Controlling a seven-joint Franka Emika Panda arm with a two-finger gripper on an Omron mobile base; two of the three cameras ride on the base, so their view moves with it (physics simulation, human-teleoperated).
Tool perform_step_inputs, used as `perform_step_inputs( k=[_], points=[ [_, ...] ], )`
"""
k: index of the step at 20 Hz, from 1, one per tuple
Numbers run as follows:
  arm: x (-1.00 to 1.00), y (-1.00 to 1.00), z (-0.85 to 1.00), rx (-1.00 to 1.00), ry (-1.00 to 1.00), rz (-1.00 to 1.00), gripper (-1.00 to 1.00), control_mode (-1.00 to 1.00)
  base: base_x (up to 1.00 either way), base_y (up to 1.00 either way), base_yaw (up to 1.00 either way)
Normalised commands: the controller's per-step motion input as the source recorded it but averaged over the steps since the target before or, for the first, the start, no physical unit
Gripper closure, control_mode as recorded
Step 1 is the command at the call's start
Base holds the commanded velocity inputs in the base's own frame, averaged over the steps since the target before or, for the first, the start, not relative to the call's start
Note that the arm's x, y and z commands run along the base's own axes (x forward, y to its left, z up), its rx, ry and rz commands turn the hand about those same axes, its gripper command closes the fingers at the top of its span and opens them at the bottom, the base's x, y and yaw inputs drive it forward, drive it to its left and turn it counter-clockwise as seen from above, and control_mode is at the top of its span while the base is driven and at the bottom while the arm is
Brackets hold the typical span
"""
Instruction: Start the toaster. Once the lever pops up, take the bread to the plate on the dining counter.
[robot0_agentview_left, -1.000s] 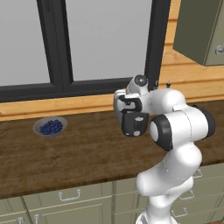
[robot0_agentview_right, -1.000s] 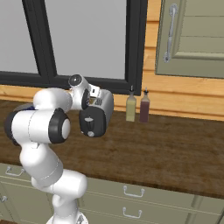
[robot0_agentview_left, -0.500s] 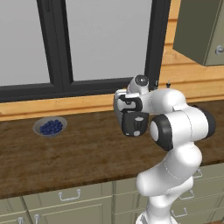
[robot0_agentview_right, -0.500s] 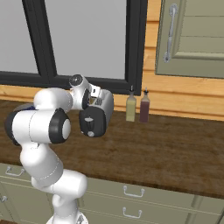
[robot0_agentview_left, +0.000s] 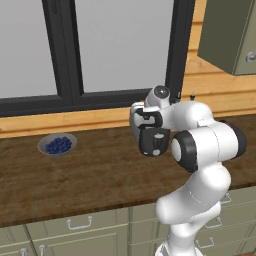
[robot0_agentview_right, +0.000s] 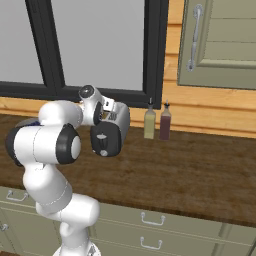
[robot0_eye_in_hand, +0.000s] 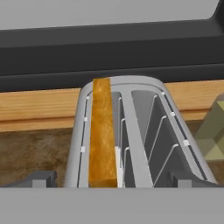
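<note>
Left base view: hovering with the end effector (robot0_agentview_left: 150, 131) at the toaster (robot0_agentview_left: 134, 119) near the desk's (robot0_agentview_left: 95, 175) back edge, with the berry bowl (robot0_agentview_left: 57, 145) sitting well apart to the left. Right base view: crowding the toaster (robot0_agentview_right: 120, 117), with two bottles (robot0_agentview_right: 149, 122) standing just beside it. Hand view: spreading the fingers (robot0_eye_in_hand: 37, 180) wide open, gripping nothing, over the bread (robot0_eye_in_hand: 102, 131) standing in the left slot.

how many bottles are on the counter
2, side by side against the wooden back wall, right of the toaster: a pale olive bottle on the left and a dark red bottle on the right. The arm may hide others.
</note>
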Motion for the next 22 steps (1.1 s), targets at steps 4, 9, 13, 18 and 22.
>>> perform_step_inputs(
  k=[4,9,13,18,22],
  points=[
    [0.00,0.07,0.00,0.00,0.00,0.00,-1.00,-1.00,0.00,0.00,0.00],
    [0.01,0.01,0.00,0.00,0.00,0.00,-1.00,-1.00,0.00,0.00,0.00],
    [0.08,0.00,0.00,0.00,0.00,0.00,-1.00,-1.00,0.00,0.00,0.00],
    [0.09,0.00,0.00,0.00,0.00,0.00,-1.00,-1.00,0.00,0.00,0.00],
    [0.00,0.00,0.00,0.00,0.00,0.00,-1.00,-1.00,0.00,0.00,0.00]
  ],
)
